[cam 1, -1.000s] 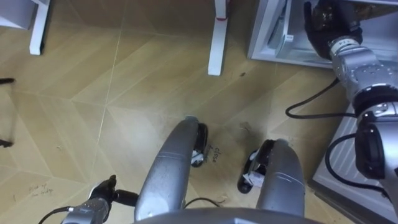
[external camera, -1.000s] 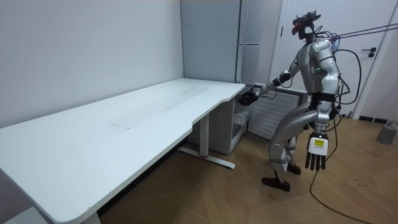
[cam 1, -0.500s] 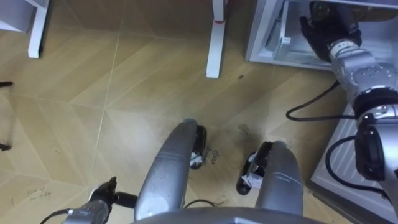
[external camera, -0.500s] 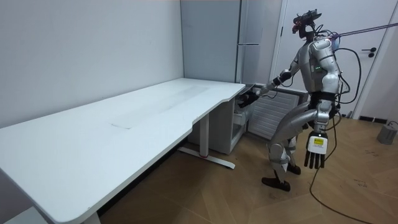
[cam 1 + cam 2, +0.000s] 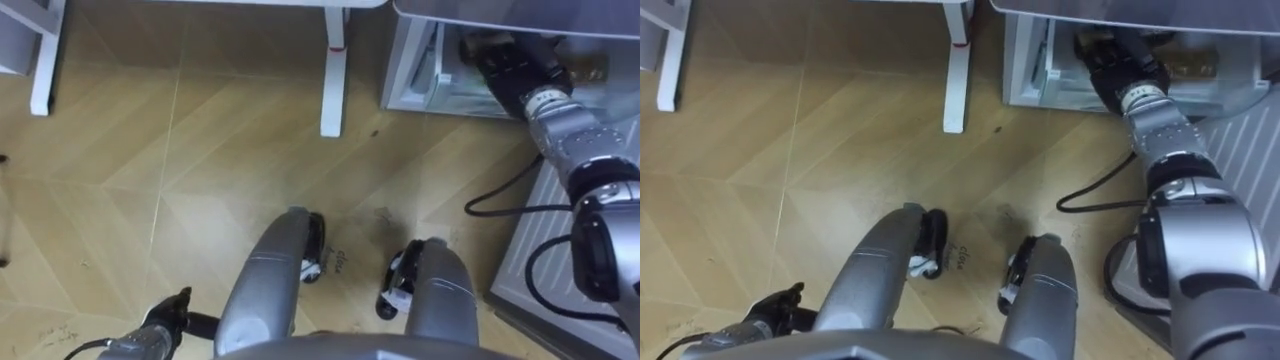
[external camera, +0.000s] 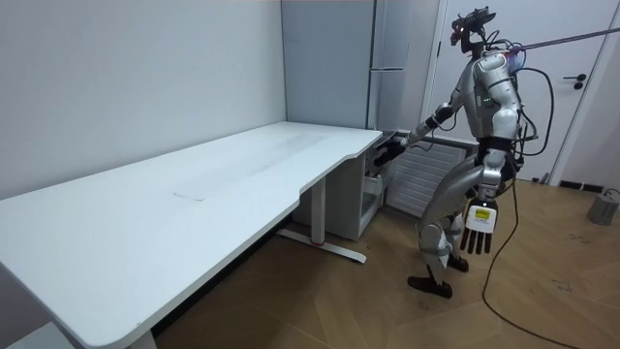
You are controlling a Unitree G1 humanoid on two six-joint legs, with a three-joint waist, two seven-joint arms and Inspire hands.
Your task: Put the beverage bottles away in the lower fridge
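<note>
Knees bent, stands on the wood floor at the far end of the long white counter, facing the tall grey fridge. Looks down on the lower fridge, open at floor level just past the counter's leg.

Stretches the right arm forward and low. Puts the right robot hand inside that open compartment, under its top edge. Cannot tell whether that robot hand is clenched, released or grasping a drink, because it sits dark against the shadowed inside.

Shows an amber shape lying in the same compartment, just beside the right robot hand on its right. Looks like a drink, yet too dim to say for certain. Cannot tell either whether it touches the robot hand or lies apart from it.

Lets the left arm hang by the hip on the side nearer the room camera. Keeps the left robot hand released, fingers straight and pointing down at the floor, well apart from the fridge and the counter.

Has a white ribbed panel at the robot's right, next to the open compartment and reaching back toward the legs.
</note>
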